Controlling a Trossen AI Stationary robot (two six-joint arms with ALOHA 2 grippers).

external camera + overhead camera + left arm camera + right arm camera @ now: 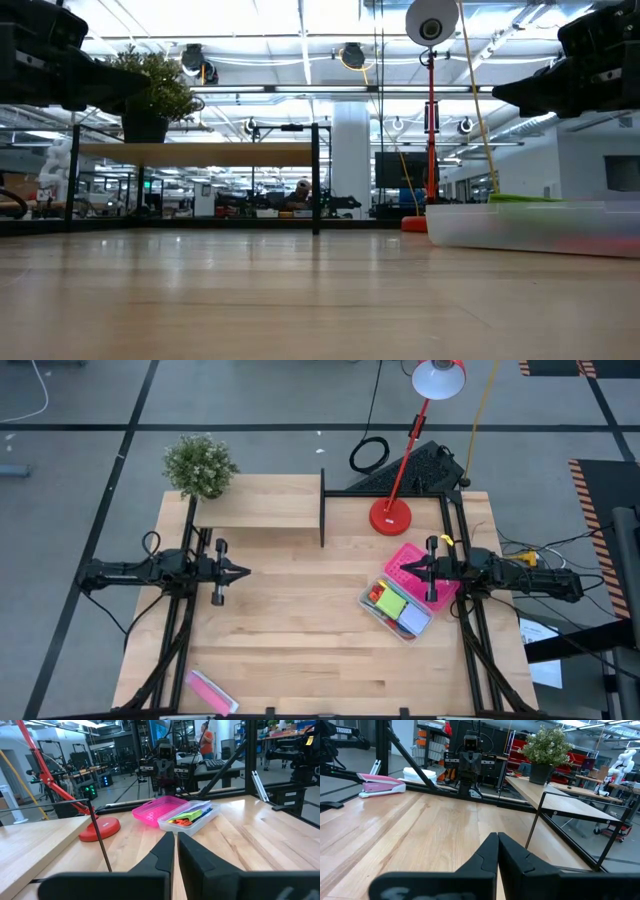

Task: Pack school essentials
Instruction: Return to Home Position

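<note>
A clear plastic box (366, 600) stands at the table's right, holding the school essentials (396, 606): green and pale-blue pads and small red and orange pieces (186, 818). The pink perforated lid (410, 552) lies against its far right side. My right gripper (402, 568) hangs shut above the lid's left edge, pointing toward the table's left, with nothing in it. At the table's left, my left gripper (245, 571) is shut and empty too, pointing right at the box. The low view shows both arms well above the tabletop.
A red desk lamp's base (390, 516) stands behind the box. A low wooden shelf (262, 510) with a potted plant (200, 466) fills the far left. The pink-and-white stapler (212, 692) lies at the near left edge. Bare wood lies between the arms.
</note>
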